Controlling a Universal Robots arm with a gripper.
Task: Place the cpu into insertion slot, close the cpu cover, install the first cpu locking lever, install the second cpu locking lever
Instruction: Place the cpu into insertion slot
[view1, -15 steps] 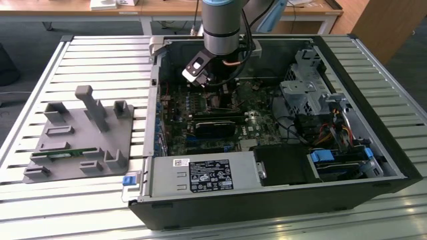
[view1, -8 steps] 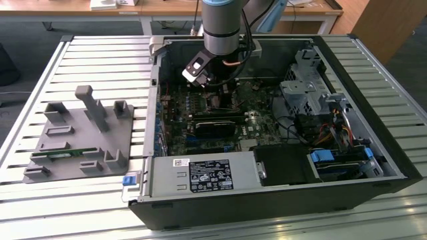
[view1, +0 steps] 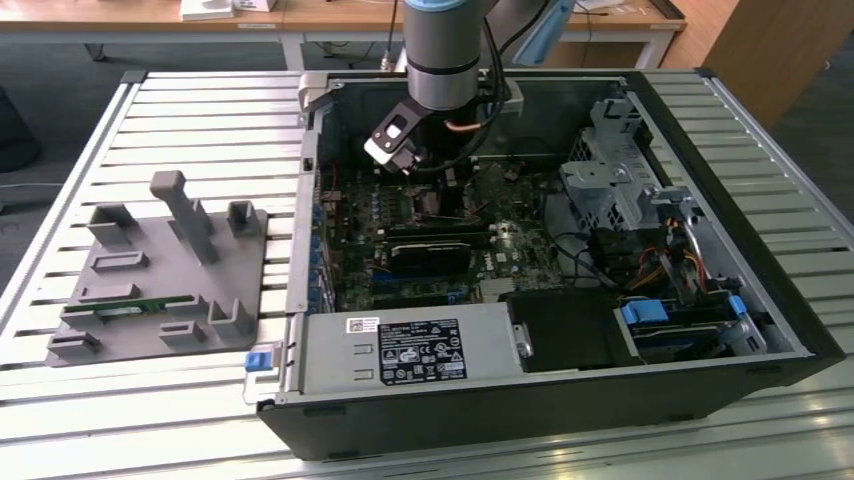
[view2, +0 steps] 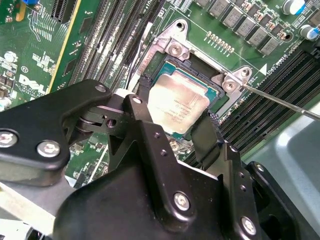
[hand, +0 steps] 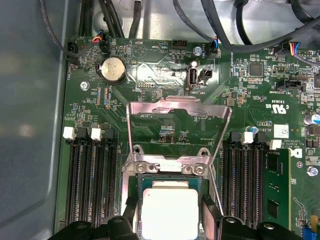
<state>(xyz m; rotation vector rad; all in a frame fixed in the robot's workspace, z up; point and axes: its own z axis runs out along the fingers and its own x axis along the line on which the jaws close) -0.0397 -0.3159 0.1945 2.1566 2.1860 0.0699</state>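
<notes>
The cpu (view2: 177, 102) (hand: 170, 210) lies flat in the insertion slot (view2: 196, 65) (hand: 167, 178), its silver-grey top facing up. My gripper (view2: 174, 105) (hand: 170, 209) (view1: 441, 180) hangs low inside the computer case with one black finger (view2: 205, 132) on each side of the chip. In the first wrist view a narrow dark gap separates each finger from the chip's edge, so the gripper looks open. The cpu cover (hand: 177, 106) stands swung up off the socket on its hinge. A thin metal locking lever (view2: 285, 102) sticks out sideways from the socket corner.
Long black memory slots (hand: 90, 185) flank the socket, and one holds a green module (hand: 275, 190). Cables (hand: 240, 30) hang above the board. The power supply (view1: 407, 350) and drive cage (view1: 614, 180) crowd the case. A grey fixture (view1: 160, 280) sits at the exterior view's left.
</notes>
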